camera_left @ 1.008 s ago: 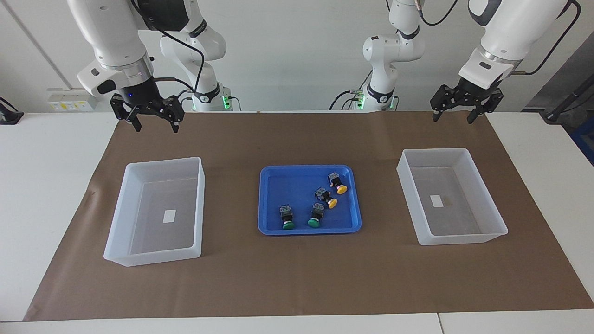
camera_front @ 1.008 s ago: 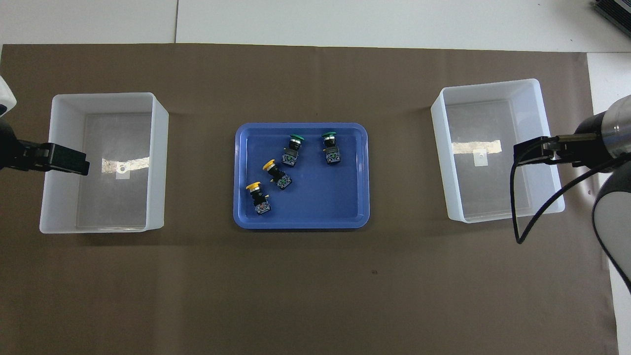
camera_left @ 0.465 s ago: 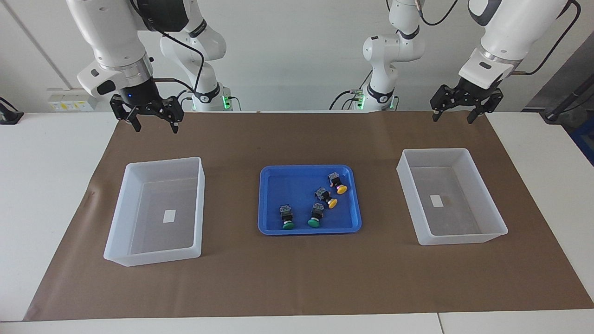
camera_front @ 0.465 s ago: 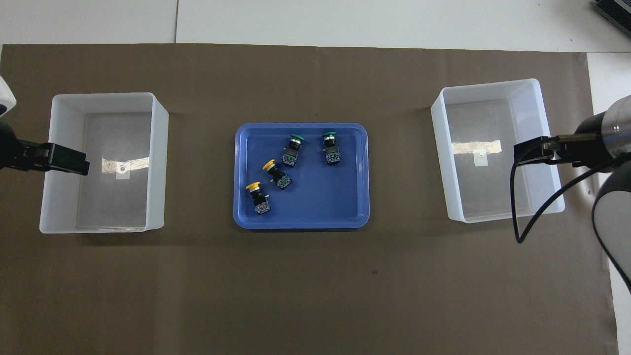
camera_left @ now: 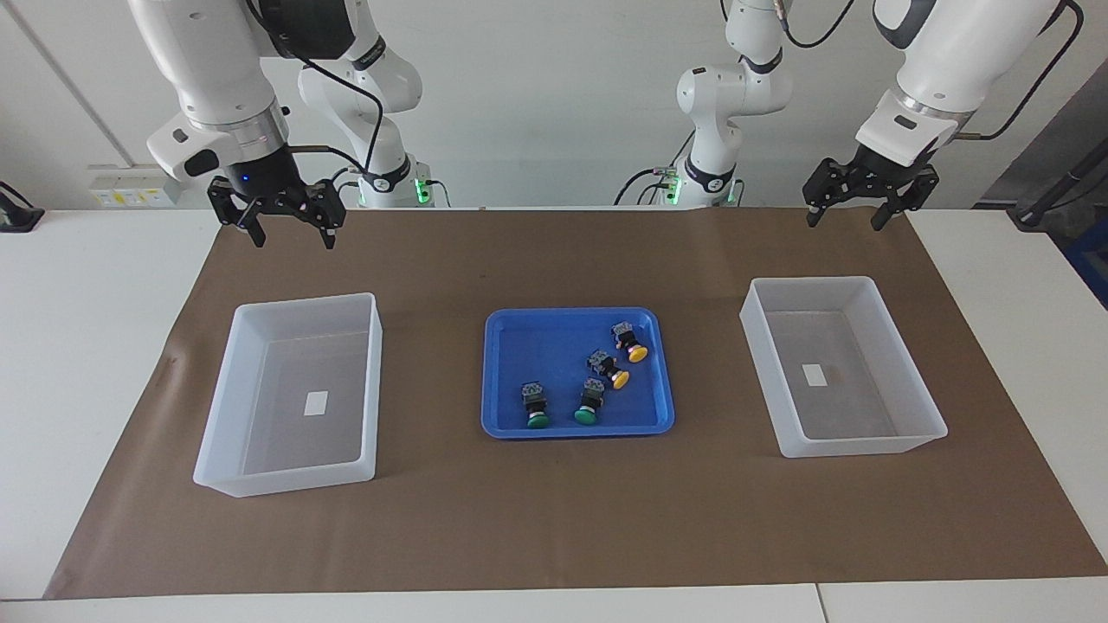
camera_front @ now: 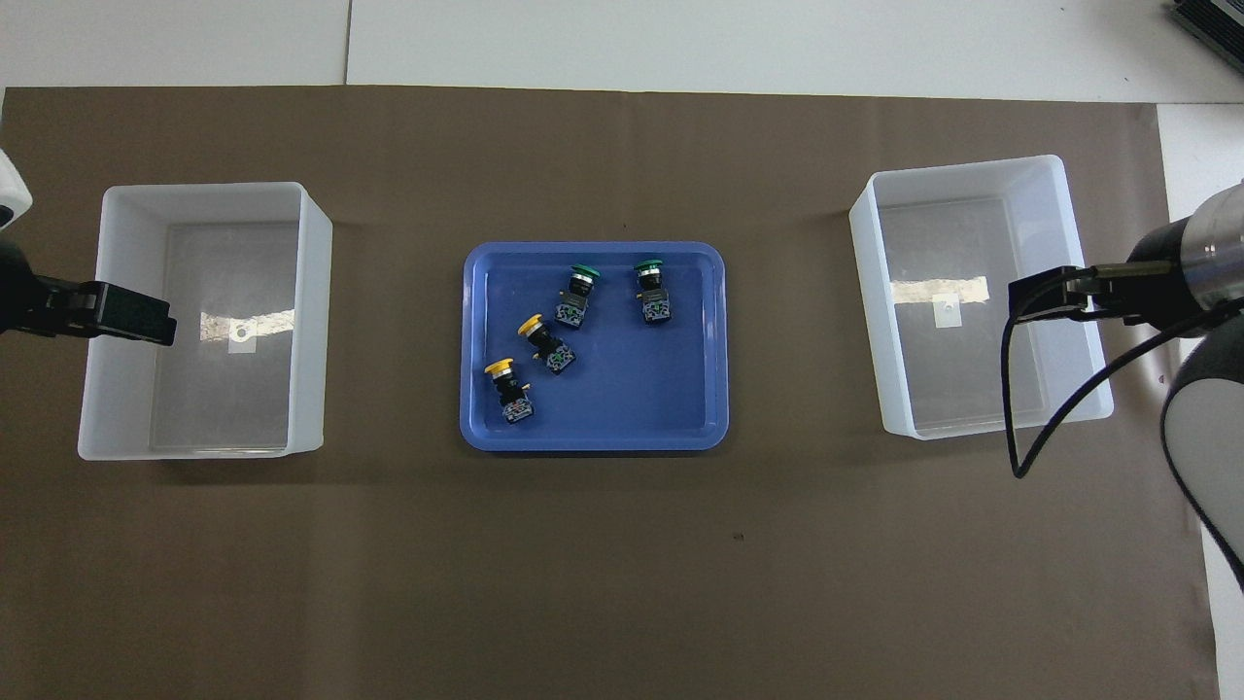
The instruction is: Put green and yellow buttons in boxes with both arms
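Nothing is sorted yet: all four buttons [camera_left: 589, 379] lie in the blue tray [camera_left: 519, 346] between the two empty boxes [camera_left: 294, 480]. The left hand [camera_left: 844, 214] and right hand [camera_left: 290, 232] hang with fingers apart, holding nothing, near the robots.

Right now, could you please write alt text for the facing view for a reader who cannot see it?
Four buttons, two green and two yellow, lie in a blue tray mid-table between two empty translucent boxes. The left gripper and right gripper hang raised near the robots, jaws open, holding nothing.

left arm [camera_front: 58, 309] cut by overhead edge, box label [camera_left: 317, 402] print unreadable
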Action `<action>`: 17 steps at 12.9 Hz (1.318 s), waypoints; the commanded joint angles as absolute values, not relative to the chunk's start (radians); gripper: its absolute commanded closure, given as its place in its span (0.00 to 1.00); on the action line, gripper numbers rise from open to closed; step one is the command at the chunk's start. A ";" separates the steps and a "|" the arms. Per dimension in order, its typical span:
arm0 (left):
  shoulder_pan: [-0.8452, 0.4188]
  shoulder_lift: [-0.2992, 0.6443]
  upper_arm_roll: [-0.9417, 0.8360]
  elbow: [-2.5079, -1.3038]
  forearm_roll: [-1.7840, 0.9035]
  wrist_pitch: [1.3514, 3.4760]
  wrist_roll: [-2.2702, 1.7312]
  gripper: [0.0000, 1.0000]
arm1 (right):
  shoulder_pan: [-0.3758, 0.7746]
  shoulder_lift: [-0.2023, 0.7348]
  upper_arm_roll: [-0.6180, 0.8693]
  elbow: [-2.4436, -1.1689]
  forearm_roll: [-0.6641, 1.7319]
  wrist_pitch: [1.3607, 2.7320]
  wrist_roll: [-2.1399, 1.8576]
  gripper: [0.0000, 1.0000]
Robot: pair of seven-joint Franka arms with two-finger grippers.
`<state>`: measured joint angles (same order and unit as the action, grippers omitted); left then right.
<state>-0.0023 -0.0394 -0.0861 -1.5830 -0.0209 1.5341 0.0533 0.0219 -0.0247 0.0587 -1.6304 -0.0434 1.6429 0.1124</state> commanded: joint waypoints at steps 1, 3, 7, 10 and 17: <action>0.011 -0.057 -0.095 -1.597 -0.008 1.525 0.060 0.00 | 0.012 -0.040 0.064 -1.652 -0.017 1.669 0.103 0.00; 0.011 -0.057 -0.095 -1.597 -0.008 1.525 0.060 0.00 | 0.014 -0.040 0.066 -1.658 -0.017 1.675 0.104 0.00; 0.009 -0.057 -0.095 -1.597 -0.008 1.529 0.058 0.00 | 0.049 -0.032 0.067 -1.696 -0.018 1.745 0.118 0.00; -0.002 -0.057 -0.095 -1.597 -0.008 1.540 0.058 0.00 | 0.096 0.011 0.067 -1.736 -0.018 1.869 0.172 0.00; 0.006 -0.066 -0.097 -1.635 -0.011 1.598 -0.053 0.00 | 0.284 0.228 0.066 -1.756 -0.032 2.187 0.324 0.00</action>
<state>-0.0015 -0.0398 -0.0888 -1.5864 -0.0208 1.5464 0.0165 0.2654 0.1790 0.0647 -1.7646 -0.0410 2.1192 0.3015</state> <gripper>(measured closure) 0.000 0.000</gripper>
